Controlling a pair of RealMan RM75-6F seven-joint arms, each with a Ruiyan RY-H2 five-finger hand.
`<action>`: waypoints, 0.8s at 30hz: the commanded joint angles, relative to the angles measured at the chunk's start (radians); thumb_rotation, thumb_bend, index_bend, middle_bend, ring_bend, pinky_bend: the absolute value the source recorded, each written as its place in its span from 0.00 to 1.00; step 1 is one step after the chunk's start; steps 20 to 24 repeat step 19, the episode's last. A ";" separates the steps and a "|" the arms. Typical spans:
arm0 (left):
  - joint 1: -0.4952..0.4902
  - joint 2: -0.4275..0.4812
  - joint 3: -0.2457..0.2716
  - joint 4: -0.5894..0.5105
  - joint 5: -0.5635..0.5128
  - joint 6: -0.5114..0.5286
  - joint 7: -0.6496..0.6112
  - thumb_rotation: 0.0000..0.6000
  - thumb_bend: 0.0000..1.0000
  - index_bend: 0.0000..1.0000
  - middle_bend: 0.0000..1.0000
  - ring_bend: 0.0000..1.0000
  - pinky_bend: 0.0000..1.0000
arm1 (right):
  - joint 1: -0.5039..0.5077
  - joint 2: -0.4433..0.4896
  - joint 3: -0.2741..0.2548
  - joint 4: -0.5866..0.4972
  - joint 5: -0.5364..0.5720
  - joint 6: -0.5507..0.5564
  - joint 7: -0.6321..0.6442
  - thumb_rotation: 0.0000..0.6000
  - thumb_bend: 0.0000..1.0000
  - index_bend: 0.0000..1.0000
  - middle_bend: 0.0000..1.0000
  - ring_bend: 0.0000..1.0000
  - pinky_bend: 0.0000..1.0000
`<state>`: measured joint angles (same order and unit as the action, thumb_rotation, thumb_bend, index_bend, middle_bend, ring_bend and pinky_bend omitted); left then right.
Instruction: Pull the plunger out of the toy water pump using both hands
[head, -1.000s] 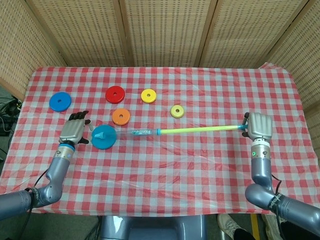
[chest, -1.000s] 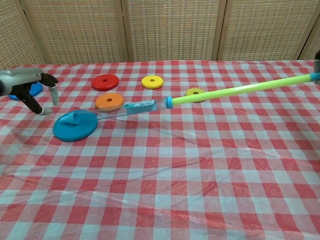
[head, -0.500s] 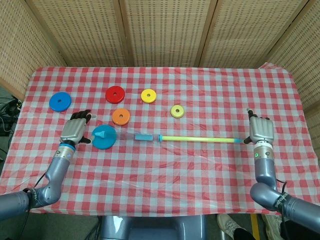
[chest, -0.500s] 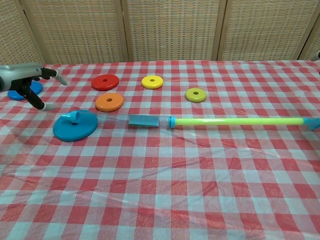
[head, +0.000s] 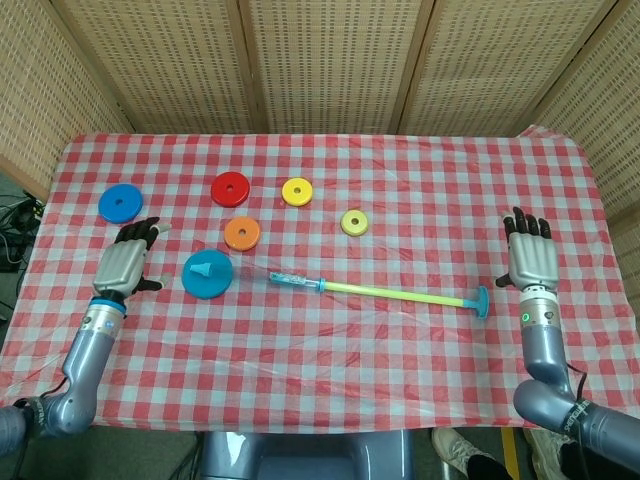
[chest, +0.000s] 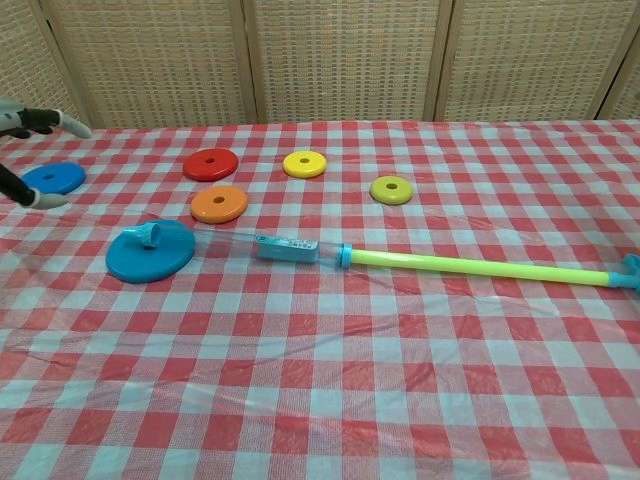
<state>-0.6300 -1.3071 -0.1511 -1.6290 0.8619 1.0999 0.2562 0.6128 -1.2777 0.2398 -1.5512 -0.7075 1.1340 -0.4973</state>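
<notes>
Plunger (head: 395, 291) now flat on tablecloth (head: 400, 180), released since a second ago, tip apart from blue pump base (head: 207, 274). Right hand (head: 529, 259) withdrawn, fingers spread, empty. Left hand (head: 122, 264) likewise, holding nothing.

I saw woven wicker screens (head: 330, 60) across the top of the frame, behind the red-checked worktop (head: 400, 330).

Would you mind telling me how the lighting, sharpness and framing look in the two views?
Head view: even, soft light, faint shadows, everything sharp, both the left hand and right hand fully framed. Chest view: equally even and sharp, but the left hand is cropped at the edge, and the pump's clear tube barely shows against the tablecloth.
</notes>
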 joint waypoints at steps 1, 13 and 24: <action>0.120 0.046 0.092 -0.059 0.162 0.170 -0.001 1.00 0.12 0.03 0.00 0.00 0.00 | -0.105 0.053 -0.078 -0.051 -0.261 0.061 0.189 1.00 0.14 0.00 0.00 0.00 0.00; 0.348 0.070 0.251 -0.036 0.400 0.387 -0.031 1.00 0.03 0.00 0.00 0.00 0.00 | -0.322 0.054 -0.245 0.058 -0.644 0.268 0.500 1.00 0.06 0.00 0.00 0.00 0.00; 0.389 0.075 0.244 -0.002 0.434 0.408 -0.053 1.00 0.03 0.00 0.00 0.00 0.00 | -0.381 0.019 -0.269 0.117 -0.729 0.339 0.578 1.00 0.06 0.00 0.00 0.00 0.00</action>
